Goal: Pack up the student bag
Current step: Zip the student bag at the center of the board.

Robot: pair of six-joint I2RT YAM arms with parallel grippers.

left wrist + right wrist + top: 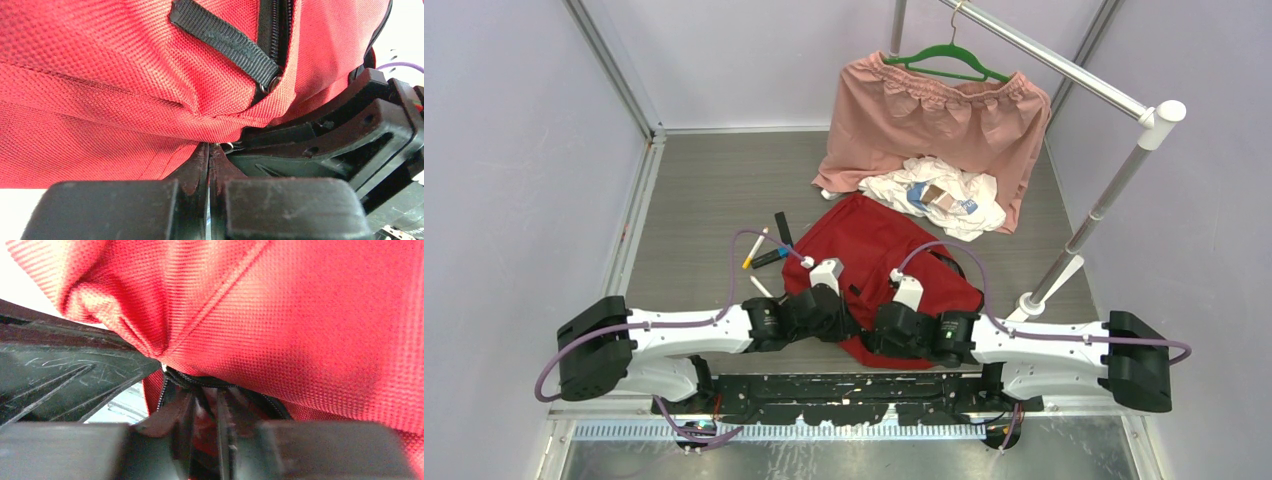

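The student bag (879,250), dark red with black zipper trim, lies mid-table. Both grippers meet at its near edge. My left gripper (842,318) has its jaws pressed together at a fold of the bag's red fabric (125,75); in its wrist view the tips (209,149) sit under the seam, beside a small metal ring. A black strap (225,42) and zipper run above. My right gripper (879,328) is closing on the bag's black zipper edge (200,382), with red fabric (300,315) bulging over it. The right gripper's black body also shows in the left wrist view (325,145).
Pens and markers (764,255) lie left of the bag. A pale pink garment (934,120) hangs on a green hanger (944,60) from a metal rack (1064,70), whose foot (1034,300) stands right of the bag. A white printed cloth (939,195) lies behind the bag.
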